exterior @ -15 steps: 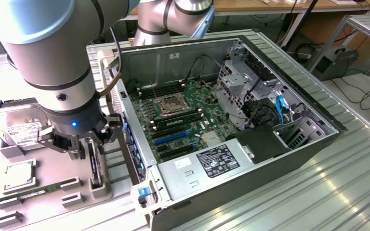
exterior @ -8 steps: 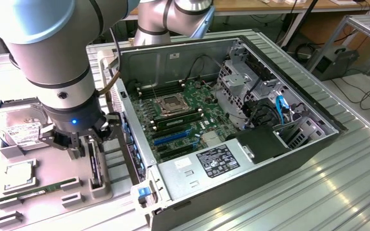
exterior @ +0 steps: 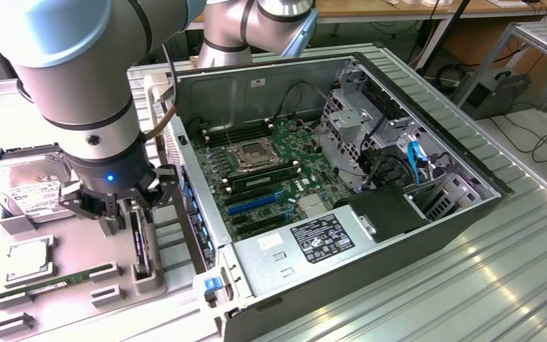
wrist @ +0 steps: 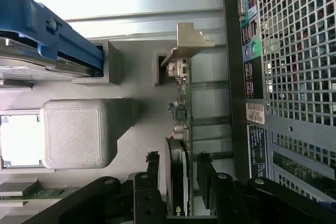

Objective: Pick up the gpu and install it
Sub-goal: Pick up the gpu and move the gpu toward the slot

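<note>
The gripper (wrist: pixel 177 157) stands part open, its black fingers (wrist: pixel 206 174) lowered on either side of the gpu (wrist: pixel 178 114), just outside the open computer case (exterior: pixel 426 239). The card rests on its long edge in a slot of the grey parts tray (exterior: pixel 83 239) that lies against the case's outer wall. Its round fan sits between the fingers and its silver end bracket (wrist: pixel 190 39) points away from them. A sliver of gap shows on at least one side of the card. The fingers seem not to have closed on it, though contact on the fan side is hard to rule out from this angle.

Farther from the case on the same tray lie a hard drive (exterior: pixel 28 187), a processor chip (exterior: pixel 28 258) and a green RAM stick (exterior: pixel 60 280), all apart from the gripper.

Inside the case, the motherboard (exterior: pixel 273 178) is exposed and its blue expansion slot (exterior: pixel 254 203) looks unoccupied.

By this showing the task is at its start. The approach and straddle are done. The grasp is not yet made, the card has not left its tray slot, and nothing has been installed in the case.
</note>
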Robot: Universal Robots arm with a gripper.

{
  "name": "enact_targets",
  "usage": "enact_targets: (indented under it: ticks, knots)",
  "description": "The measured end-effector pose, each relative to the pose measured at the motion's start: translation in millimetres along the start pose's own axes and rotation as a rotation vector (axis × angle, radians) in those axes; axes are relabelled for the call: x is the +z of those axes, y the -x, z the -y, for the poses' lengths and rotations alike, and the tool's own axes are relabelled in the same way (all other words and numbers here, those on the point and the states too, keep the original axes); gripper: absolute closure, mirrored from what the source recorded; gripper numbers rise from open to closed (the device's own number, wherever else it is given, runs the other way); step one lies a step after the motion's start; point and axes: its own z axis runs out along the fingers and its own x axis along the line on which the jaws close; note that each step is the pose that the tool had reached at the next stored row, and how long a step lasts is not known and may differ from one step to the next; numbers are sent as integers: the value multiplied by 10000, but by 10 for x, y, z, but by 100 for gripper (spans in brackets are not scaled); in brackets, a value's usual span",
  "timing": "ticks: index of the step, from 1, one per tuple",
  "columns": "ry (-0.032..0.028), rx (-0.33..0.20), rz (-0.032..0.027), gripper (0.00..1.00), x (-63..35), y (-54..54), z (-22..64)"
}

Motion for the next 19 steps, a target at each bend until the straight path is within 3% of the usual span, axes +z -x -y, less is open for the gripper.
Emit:
enact_targets:
  ticks: [10, 19]
  knots:
    - [1, 0, 1, 58, 82, -5, -34]
    - [0, 0, 0, 59, 88, -5, -35]
